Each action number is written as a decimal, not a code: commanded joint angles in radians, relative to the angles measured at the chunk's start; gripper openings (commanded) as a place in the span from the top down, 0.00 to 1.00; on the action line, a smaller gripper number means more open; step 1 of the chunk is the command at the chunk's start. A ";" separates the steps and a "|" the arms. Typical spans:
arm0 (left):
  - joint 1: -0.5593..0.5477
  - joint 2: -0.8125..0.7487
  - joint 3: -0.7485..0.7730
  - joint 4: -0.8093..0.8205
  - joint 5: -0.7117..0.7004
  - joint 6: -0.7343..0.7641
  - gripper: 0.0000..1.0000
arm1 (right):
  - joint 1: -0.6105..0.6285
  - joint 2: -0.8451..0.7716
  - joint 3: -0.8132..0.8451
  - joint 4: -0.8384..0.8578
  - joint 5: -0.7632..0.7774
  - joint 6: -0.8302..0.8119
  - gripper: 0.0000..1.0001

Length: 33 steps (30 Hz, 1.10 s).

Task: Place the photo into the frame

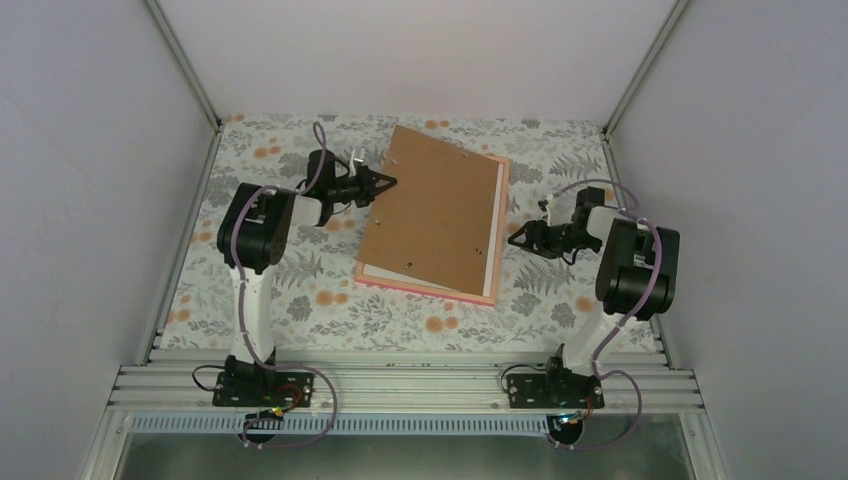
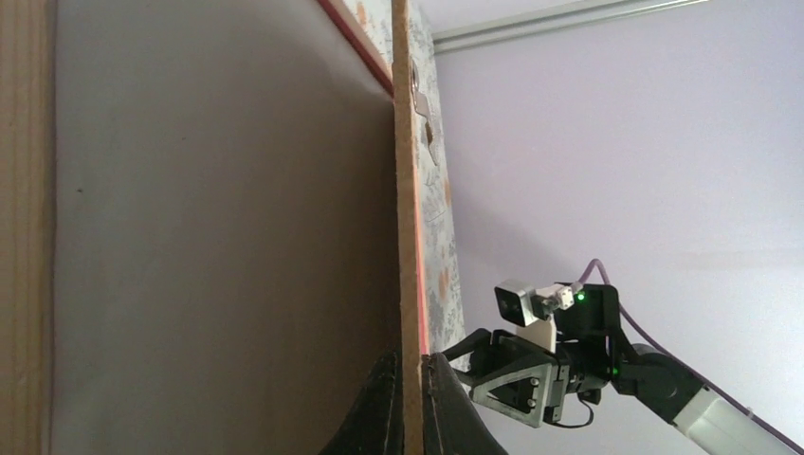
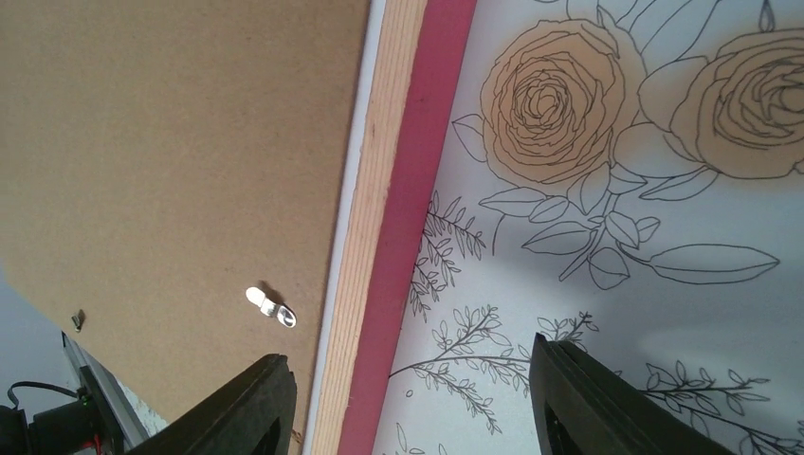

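The brown backing board (image 1: 435, 215) lies askew over the pink frame (image 1: 503, 230), which shows along the right and near edges. A thin white strip of the photo (image 1: 495, 235) shows between board and frame; its picture is hidden. My left gripper (image 1: 388, 182) is shut on the board's left edge, which stands as a thin strip (image 2: 406, 190) between my fingers (image 2: 384, 408). My right gripper (image 1: 512, 240) is open just right of the frame. In the right wrist view it (image 3: 412, 398) straddles the frame's pink rim (image 3: 417, 218), the white strip (image 3: 353, 190) and the board (image 3: 171, 142).
The table has a floral cloth (image 1: 330, 300). White walls close in the left, right and back. A small metal tab (image 3: 270, 305) sticks up from the board. The right arm's gripper shows beyond the board in the left wrist view (image 2: 531, 374).
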 commanded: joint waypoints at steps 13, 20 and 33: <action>-0.077 -0.008 0.090 -0.292 -0.126 0.237 0.95 | 0.004 -0.006 -0.004 0.012 -0.010 -0.002 0.38; -0.090 -0.046 0.103 -0.454 -0.241 0.321 0.73 | 0.004 -0.001 -0.004 0.017 -0.022 0.004 0.38; -0.157 -0.094 0.207 -0.759 -0.414 0.589 0.54 | 0.011 0.070 0.006 0.038 -0.072 0.026 0.38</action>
